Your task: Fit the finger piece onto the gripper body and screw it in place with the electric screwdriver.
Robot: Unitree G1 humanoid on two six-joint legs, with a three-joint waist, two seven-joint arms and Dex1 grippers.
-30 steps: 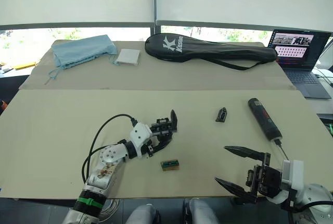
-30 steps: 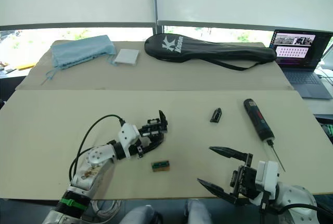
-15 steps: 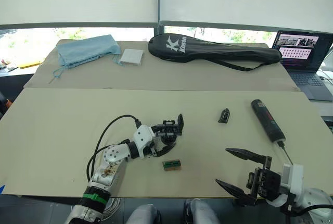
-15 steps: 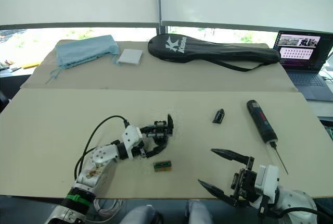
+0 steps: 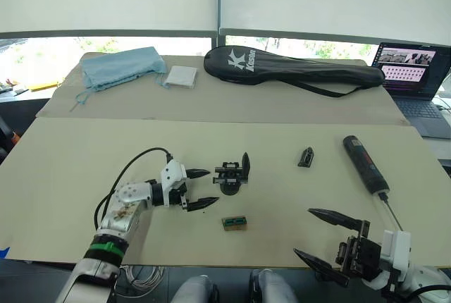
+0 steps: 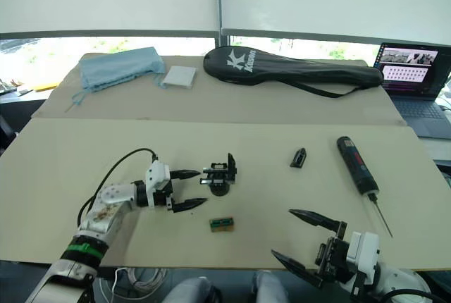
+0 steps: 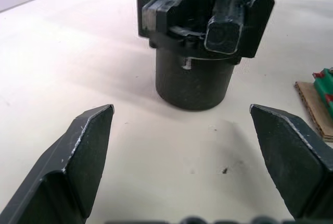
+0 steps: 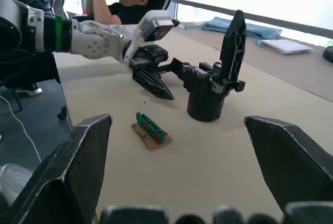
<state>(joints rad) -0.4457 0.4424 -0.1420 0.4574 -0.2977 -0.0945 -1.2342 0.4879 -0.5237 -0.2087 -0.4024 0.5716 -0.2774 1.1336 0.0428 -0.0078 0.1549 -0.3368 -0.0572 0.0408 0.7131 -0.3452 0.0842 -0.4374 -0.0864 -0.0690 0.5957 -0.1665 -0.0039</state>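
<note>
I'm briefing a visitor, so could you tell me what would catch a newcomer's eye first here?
The gripper body stands upright mid-table, with the open left pincer just beside it, not touching. The electric screwdriver lies toward the right edge, and a long black racket bag stretches across the far side.

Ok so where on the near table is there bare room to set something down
Bare patch: between the gripper body and the finger piece, running toward the table's far seam. Wider still: the table's left part, beyond the left gripper. Crowded: around the gripper body and small green box.
</note>
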